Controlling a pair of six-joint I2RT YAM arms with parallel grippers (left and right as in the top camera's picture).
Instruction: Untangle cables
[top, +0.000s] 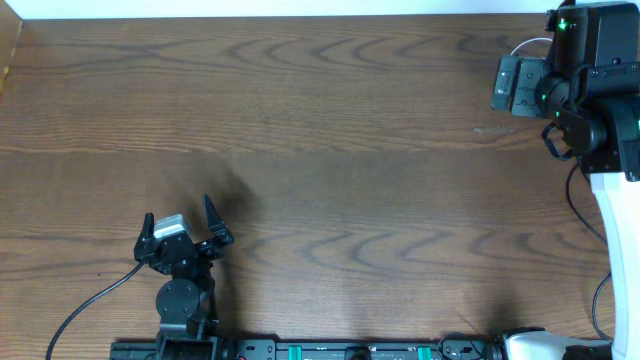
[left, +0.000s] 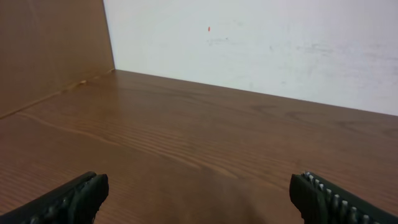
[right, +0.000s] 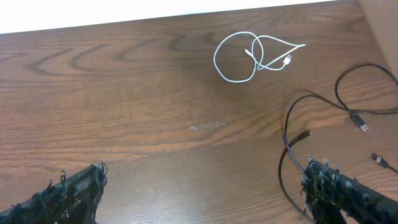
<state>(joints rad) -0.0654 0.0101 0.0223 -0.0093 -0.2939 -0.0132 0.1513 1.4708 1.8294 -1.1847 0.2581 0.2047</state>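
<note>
The left gripper (top: 178, 215) is wide open and holds nothing. It sits low over the brown table (top: 300, 120), near the front edge. The right gripper (right: 205, 180) is wide open too, and it is empty. The white cable (right: 215, 59) lies on the table in a loose loop. The black cables lie near it, apart from it, and one runs close to one right finger (right: 336, 190).

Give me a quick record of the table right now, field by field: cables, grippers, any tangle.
white cable: looped, crossing over itself, near the edge of the table
black cables: lie beside it, apart from it
left gripper: open, empty, across the table from the cables
right gripper: open, empty, above the table facing the cables
tangle: the white cable's own loops, and the black cables cross each other
</note>
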